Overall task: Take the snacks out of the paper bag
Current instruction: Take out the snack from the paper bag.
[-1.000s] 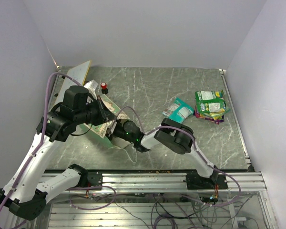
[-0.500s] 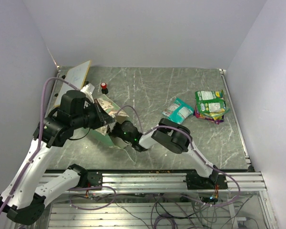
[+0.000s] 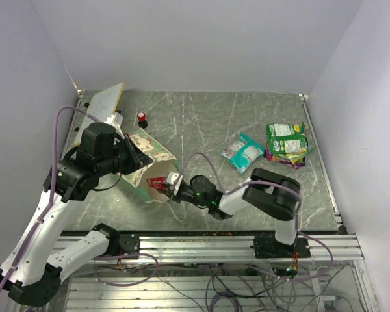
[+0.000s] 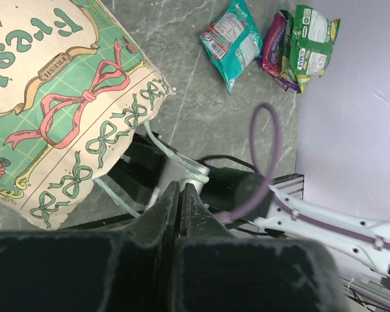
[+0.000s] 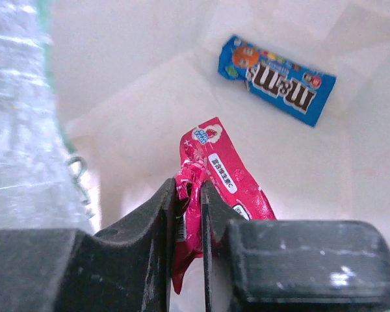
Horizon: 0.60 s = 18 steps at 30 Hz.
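Note:
The paper bag (image 3: 147,151) lies tilted on its side at the left, its mouth facing my right arm. My left gripper (image 3: 134,158) is shut at the bag's top, with the mint string handle (image 4: 176,159) running to its tips (image 4: 181,187). At the bag's mouth my right gripper (image 3: 169,184) is shut on a red-pink snack packet (image 3: 157,182). Seen from the right wrist, that packet (image 5: 220,175) is pinched between the fingers (image 5: 188,188), and a blue packet (image 5: 277,79) lies deeper on the cream inside. A teal packet (image 3: 242,151) and green packets (image 3: 286,139) lie on the table at the right.
A small red-capped bottle (image 3: 142,119) stands behind the bag. A flat white board (image 3: 103,103) leans at the back left corner. A purple packet edge (image 4: 273,51) shows beside the green ones. White walls close in the table on both sides.
My right gripper has closed on the red-pink packet and drawn back to the bag's mouth, its arm swinging right. The left arm has barely moved and still holds the bag.

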Each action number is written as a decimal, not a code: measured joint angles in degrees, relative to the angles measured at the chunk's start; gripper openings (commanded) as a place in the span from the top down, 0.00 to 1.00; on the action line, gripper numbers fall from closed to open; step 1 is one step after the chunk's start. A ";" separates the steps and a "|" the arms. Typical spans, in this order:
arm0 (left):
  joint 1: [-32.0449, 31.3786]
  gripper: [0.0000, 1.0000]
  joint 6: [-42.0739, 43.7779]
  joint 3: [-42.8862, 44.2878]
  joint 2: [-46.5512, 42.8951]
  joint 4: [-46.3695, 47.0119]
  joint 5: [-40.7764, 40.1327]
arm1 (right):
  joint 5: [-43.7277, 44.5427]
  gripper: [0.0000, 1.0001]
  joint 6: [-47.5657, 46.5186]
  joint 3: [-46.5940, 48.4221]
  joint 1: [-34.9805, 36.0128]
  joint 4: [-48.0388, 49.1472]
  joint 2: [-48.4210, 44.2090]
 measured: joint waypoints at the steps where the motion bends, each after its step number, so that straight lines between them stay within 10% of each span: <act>1: 0.00 0.93 -0.04 0.00 0.00 0.07 -0.20 | -0.44 0.95 0.31 -1.86 0.26 -0.09 -2.82; 18: 0.00 0.93 -0.76 0.07 1.42 0.85 -2.58 | 0.31 1.00 0.83 -18.97 0.33 -34.93 -58.93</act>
